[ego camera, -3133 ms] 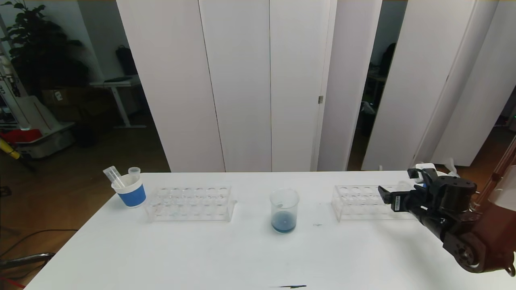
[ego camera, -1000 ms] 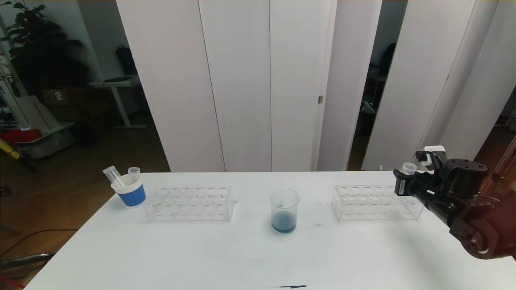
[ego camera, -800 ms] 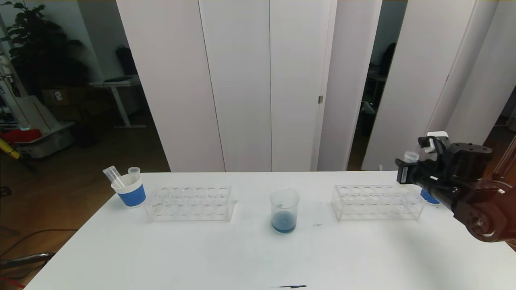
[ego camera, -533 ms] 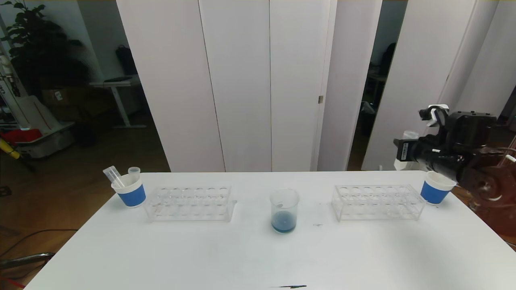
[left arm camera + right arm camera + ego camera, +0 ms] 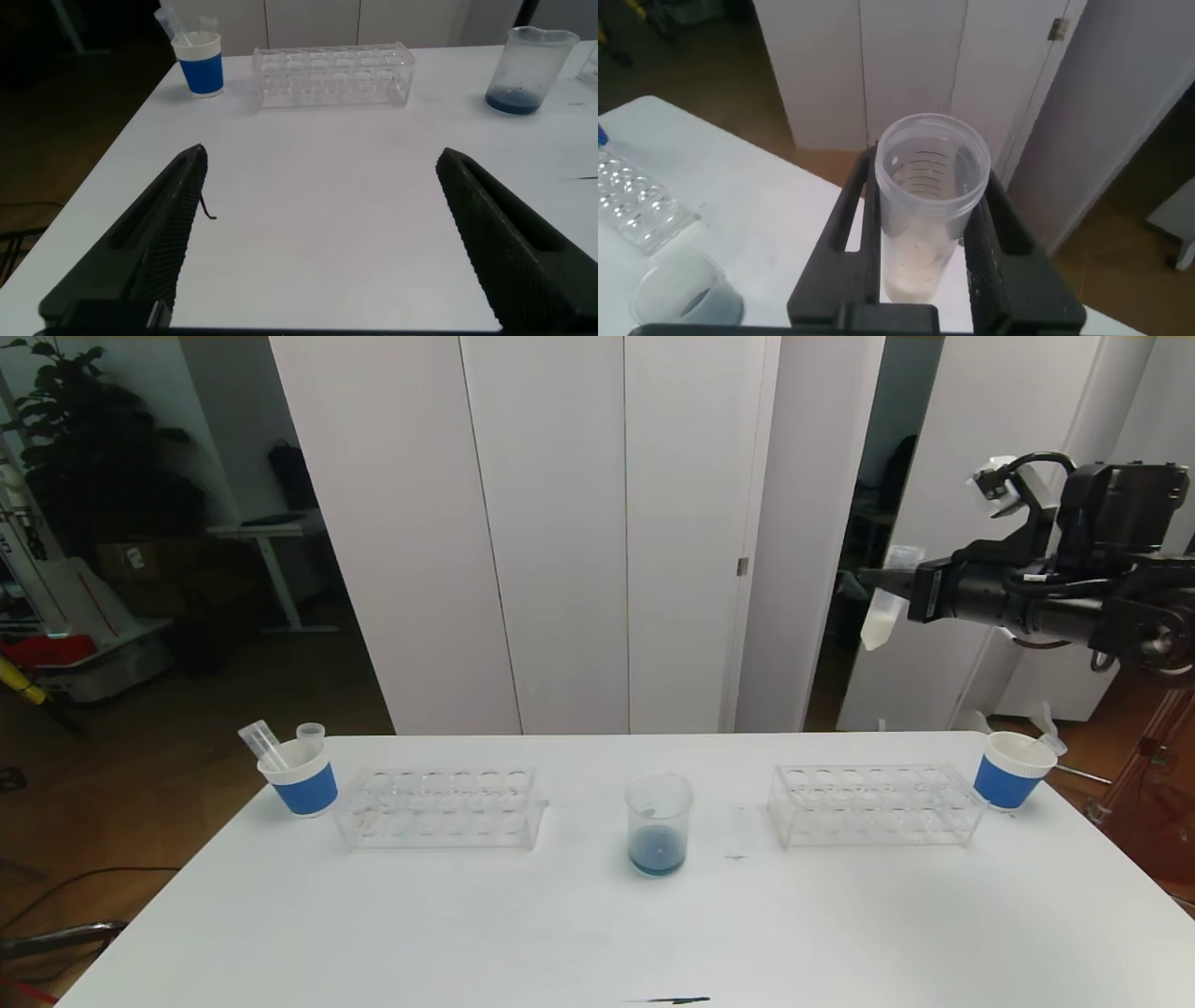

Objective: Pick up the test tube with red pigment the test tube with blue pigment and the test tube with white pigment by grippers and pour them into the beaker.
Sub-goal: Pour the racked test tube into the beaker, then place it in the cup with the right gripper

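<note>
Right gripper [image 5: 894,590] high above table [image 5: 579,933], up and right of beaker [image 5: 658,823], clamped on white-liquid tube [image 5: 882,609]; tube near upright, cream liquid in lowest part. Beaker mid-table, blue liquid at bottom. Clear racks [image 5: 437,805] either side of beaker; blue paper cups [image 5: 301,777] beyond racks, left one with empty tubes. Left gripper [image 5: 318,233] low over near table, left of beaker, spread wide, holding nothing.

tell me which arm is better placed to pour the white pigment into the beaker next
Right. The right gripper is shut on the slim clear test tube with cream-white pigment, raised high right of the small clear beaker. The left gripper hangs open and empty over the white table.
</note>
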